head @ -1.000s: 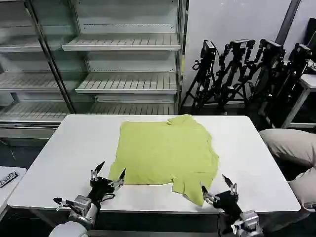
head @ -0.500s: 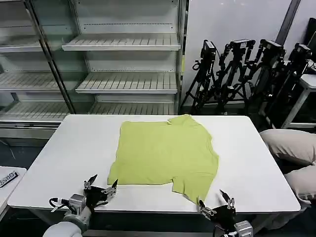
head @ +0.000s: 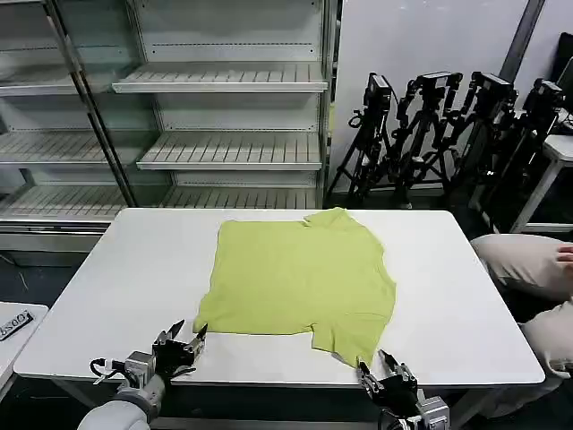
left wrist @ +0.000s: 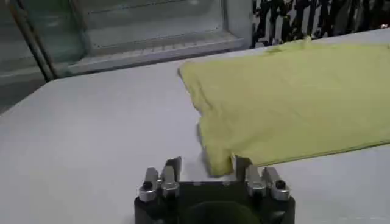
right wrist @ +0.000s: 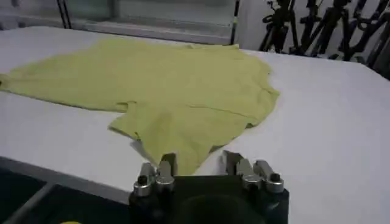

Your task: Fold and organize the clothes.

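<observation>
The T-shirt [head: 299, 278] was plain lime yellow-green; the table [head: 134, 278] white; the tripods [head: 430, 134] black.

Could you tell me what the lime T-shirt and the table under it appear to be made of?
T-shirt: soft thin knit fabric, probably cotton-like, matte; it lies limp with small wrinkles and a folded-over sleeve. Table: smooth white hard top, likely laminate or coated board, faintly glossy; exact material unclear.

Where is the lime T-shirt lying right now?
In the head view the lime T-shirt lies spread flat on the middle of the white table, in front of the shelving, its near edge just beyond the left pincer and right pincer.
</observation>
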